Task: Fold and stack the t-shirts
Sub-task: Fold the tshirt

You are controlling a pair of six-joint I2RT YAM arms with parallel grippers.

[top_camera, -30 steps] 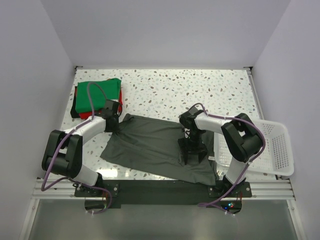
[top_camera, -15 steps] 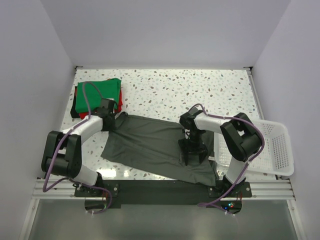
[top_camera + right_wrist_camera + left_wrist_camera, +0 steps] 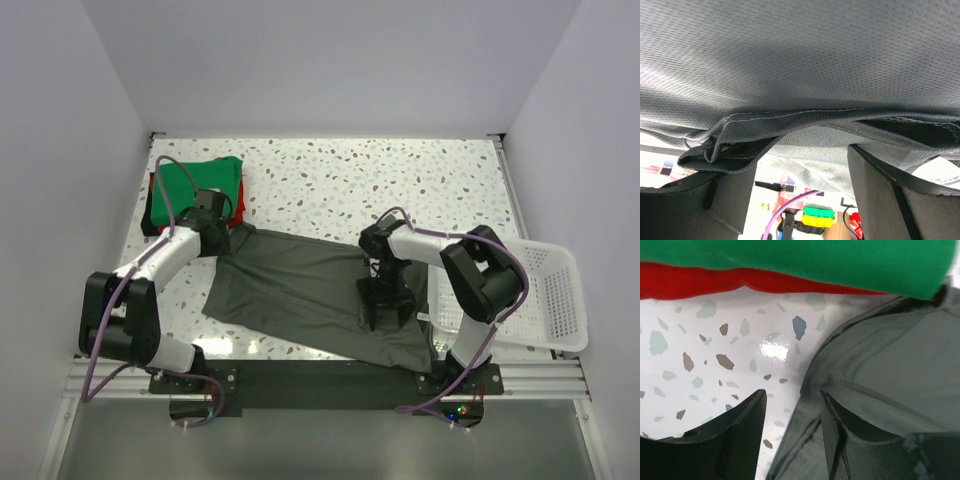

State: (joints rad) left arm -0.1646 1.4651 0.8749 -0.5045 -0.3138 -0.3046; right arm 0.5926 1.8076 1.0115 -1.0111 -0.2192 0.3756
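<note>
Grey shirt (image 3: 300,285) is spread, rumpled, across the near middle of the table (image 3: 350,180), between the two arms. At the far left, the green shirt (image 3: 205,180) is seen folded on top of the red shirt (image 3: 690,282), whose edge shows beneath it; the grey shirt's far left corner reaches just beside this stack. The left gripper (image 3: 792,432) is held low at that corner with its fingers narrowly parted, one on the bare table and one over the cloth, and the shirt's edge runs between them. The right gripper (image 3: 797,200) is set on the shirt's near right part, fingers wide apart, with a bunched hem draped across the gap and the cloth filling most of its wrist view; whether any cloth is pinched cannot be told. A white mesh basket (image 3: 550,290) is placed at the right edge, partly overhanging the table and partly hidden by the right arm. The table is white with coloured speckles and is glossy under the light. It is enclosed by plain pale walls (image 3: 330,70), and a metal rail (image 3: 320,375) runs along the near edge.
</note>
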